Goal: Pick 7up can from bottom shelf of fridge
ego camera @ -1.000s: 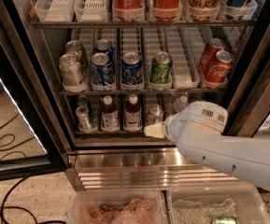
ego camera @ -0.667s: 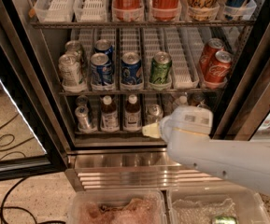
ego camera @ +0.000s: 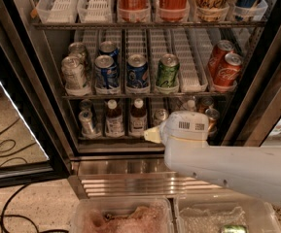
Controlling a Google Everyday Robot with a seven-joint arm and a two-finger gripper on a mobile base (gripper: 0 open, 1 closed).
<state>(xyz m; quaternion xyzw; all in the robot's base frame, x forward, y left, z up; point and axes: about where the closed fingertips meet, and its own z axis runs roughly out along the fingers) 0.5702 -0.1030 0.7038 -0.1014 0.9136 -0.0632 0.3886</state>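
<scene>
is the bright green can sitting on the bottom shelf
No, the green can stands on the middle rack; the gripper is lower, at the front of the bottom shelf.

one close, high view angled down into the open fridge [ego camera: 130, 174], tool [ego camera: 151, 135] at the bottom shelf [ego camera: 99, 139]

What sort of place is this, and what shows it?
Likely a break room or shop: a display fridge stocked with cans, cables on the floor. The gripper is at the bottom shelf.

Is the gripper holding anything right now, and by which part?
No, it is open and empty. The gripper is at the bottom shelf's front, beside a silver can.
</scene>
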